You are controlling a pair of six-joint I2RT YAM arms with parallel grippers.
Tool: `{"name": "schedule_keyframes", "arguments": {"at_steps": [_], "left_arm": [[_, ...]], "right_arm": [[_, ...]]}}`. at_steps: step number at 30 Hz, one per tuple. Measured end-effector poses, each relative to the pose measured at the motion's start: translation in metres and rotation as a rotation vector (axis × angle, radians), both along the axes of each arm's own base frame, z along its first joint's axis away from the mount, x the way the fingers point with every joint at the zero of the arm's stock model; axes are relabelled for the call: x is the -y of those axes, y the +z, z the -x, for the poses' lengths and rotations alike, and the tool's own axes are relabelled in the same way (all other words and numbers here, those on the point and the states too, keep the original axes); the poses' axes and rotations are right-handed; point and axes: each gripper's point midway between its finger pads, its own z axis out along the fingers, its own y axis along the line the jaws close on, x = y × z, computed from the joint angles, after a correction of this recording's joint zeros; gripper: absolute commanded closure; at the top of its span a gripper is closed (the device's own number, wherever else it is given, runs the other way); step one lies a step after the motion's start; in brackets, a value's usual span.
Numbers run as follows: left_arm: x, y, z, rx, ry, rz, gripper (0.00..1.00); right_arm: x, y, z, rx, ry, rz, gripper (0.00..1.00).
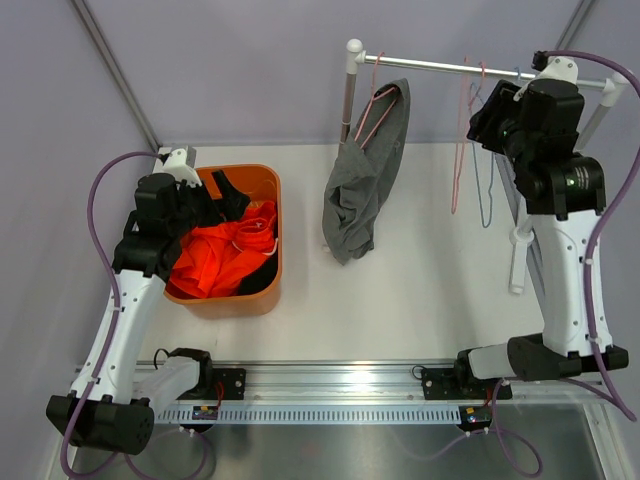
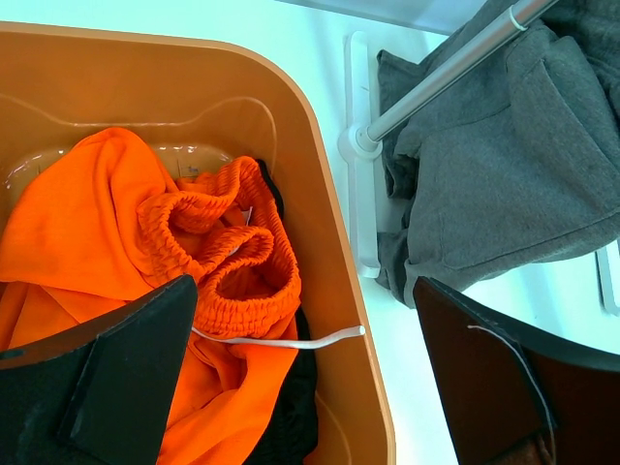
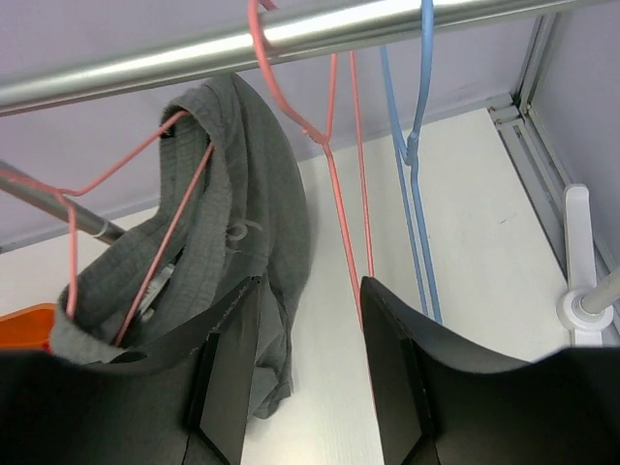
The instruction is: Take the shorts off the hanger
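Observation:
The grey shorts [image 1: 365, 180] [image 2: 513, 165] [image 3: 242, 194] hang limp from a pink hanger [image 1: 375, 105] [image 3: 145, 184] at the left end of the metal rail [image 1: 470, 68] [image 3: 291, 39]. Orange shorts [image 1: 220, 255] [image 2: 97, 223] lie bunched in an orange bin [image 1: 270, 180] [image 2: 329, 223], on top of black shorts [image 1: 258, 280] [image 2: 291, 417]. My left gripper [image 1: 215, 200] [image 2: 305, 291] hovers open over the bin and holds nothing. Up by the rail's right end, my right gripper [image 1: 490, 115] [image 3: 310, 286] is open with an empty gap. An empty pink hanger [image 1: 460, 150] [image 3: 339, 174] runs just past its right finger.
A blue hanger [image 1: 485, 190] [image 3: 412, 165] hangs empty beside the empty pink one. The rack's left post [image 1: 349, 90] rises behind the grey shorts, with its base [image 2: 363, 140] on the table. The rack's white right foot [image 1: 517, 255] [image 3: 578, 252] stands near the right arm.

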Motion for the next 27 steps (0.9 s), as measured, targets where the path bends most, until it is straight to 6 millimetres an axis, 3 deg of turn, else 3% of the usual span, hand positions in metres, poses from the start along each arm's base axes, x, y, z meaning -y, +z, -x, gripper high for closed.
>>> {"name": "schedule_keyframes", "arguments": {"at_steps": [4,8,18,21,24,27], "left_arm": [[0.001,0.000,0.000,0.000,-0.004,0.001,0.01],[0.001,0.000,0.000,0.000,-0.006,0.002,0.01],[0.002,0.000,0.000,0.002,-0.012,0.001,0.01],[0.002,0.001,0.000,0.004,-0.013,0.000,0.01],[0.002,0.001,0.000,0.005,-0.014,0.000,0.01],[0.002,0.001,0.000,0.006,-0.016,0.000,0.01]], "right_arm": [[-0.027,0.025,0.021,0.072,0.075,-0.010,0.46],[-0.066,0.035,0.019,0.095,0.171,-0.017,0.46],[-0.151,-0.018,-0.053,-0.014,0.252,0.013,0.45],[-0.177,-0.026,-0.070,-0.014,0.259,0.027,0.44],[-0.190,-0.030,-0.079,-0.003,0.254,0.032,0.44],[-0.190,-0.033,-0.089,0.009,0.219,0.039,0.44]]}}
